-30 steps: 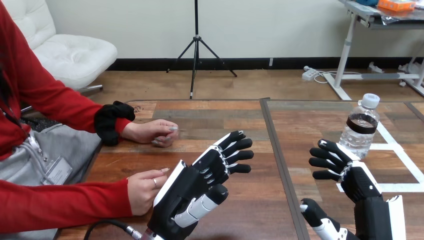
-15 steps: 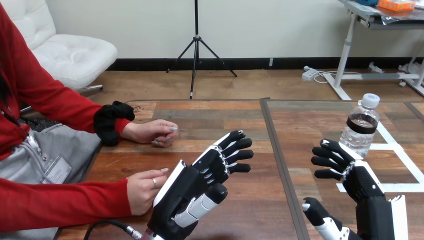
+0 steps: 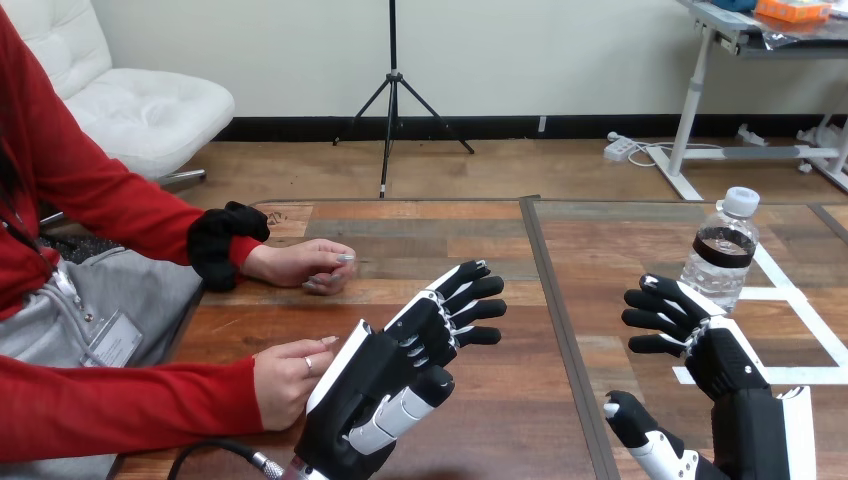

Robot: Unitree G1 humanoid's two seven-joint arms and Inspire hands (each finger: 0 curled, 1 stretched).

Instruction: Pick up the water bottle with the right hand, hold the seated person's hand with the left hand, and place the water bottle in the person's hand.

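A clear water bottle (image 3: pixel 721 253) with a white cap and a dark band stands upright at the table's right. My right hand (image 3: pixel 700 345) hovers just in front of it and to its left, fingers straight and spread, open, a small gap from the bottle. Near the table's middle my left hand (image 3: pixel 400 365) is raised and open with nothing in it. The person's nearer hand (image 3: pixel 290 375) rests on the table right beside my left hand's back. Their farther hand (image 3: pixel 305 265) lies loosely curled on the wood farther back.
White tape lines (image 3: pixel 800 310) mark a square on the table's right part, around the bottle. A dark seam (image 3: pixel 555 320) runs front to back between the two tabletop halves. A black cable (image 3: pixel 215 452) shows at the lower left.
My right hand has barely moved. The left hand, the bottle and the person's hands stay as they were.
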